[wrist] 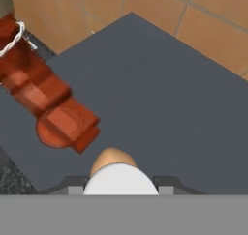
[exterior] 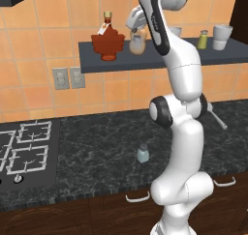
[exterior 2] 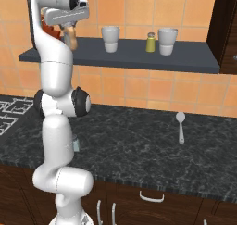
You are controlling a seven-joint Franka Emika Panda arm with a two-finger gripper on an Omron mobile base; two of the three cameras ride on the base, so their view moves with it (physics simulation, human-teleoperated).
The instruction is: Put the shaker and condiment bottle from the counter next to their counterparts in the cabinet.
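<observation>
Gripper [exterior: 137, 32] clamped on beige condiment bottle [exterior: 137, 43], held over shelf [exterior: 145, 60] beside maple-leaf bottle [exterior: 108, 40] for pairing.

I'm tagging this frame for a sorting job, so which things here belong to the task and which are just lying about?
Belongs to the job:
- condiment bottle, in the gripper over the cabinet
- shaker on the counter
- maple-leaf bottle
- yellow-green shaker

Just lying about:
- two cups
- spoon
- stove
- wall outlets
</observation>
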